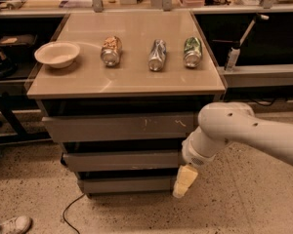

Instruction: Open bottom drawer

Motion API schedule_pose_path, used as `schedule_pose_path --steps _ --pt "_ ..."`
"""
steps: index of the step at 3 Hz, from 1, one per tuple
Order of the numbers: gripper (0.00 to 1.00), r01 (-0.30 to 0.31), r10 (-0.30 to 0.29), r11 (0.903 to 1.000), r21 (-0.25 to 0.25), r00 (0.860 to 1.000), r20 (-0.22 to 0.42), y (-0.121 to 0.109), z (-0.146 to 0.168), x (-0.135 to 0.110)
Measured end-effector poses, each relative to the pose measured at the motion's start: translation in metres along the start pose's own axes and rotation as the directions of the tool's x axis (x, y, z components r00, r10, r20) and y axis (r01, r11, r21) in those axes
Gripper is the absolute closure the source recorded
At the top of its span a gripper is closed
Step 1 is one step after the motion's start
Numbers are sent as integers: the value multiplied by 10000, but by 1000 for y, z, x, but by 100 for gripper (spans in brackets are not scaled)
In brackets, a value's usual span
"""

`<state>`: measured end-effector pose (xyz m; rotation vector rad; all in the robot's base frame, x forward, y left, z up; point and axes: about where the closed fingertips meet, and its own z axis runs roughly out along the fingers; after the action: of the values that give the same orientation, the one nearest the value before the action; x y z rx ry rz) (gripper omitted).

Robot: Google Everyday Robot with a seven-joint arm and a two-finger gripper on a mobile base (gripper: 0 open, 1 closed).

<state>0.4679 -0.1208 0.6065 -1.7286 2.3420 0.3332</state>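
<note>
The bottom drawer [127,184] is the lowest and narrowest grey front of the cabinet. It sits shut, close to the floor. Above it are the mid-sized grey drawer [122,160] and the tall top drawer [119,126] with white scratch marks. My white arm comes in from the right. Its gripper [184,181], with pale yellowish fingers pointing down, hangs at the right end of the bottom drawer's front, touching or just in front of it.
On the cabinet top lie a white bowl [57,54] at the left and three cans on their sides [111,50] [157,54] [192,51]. A cable [71,207] runs over the speckled floor. A shoe [12,224] is at the bottom left. Benches stand behind.
</note>
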Motion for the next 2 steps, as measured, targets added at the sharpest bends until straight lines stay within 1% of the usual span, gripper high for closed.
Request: schedule_pose_path --steps 1,2 --pt "0 -363 378 9976 -592 9990 238 -12 75 8" --pt "0 -473 497 9946 -920 9985 238 -6 93 13"
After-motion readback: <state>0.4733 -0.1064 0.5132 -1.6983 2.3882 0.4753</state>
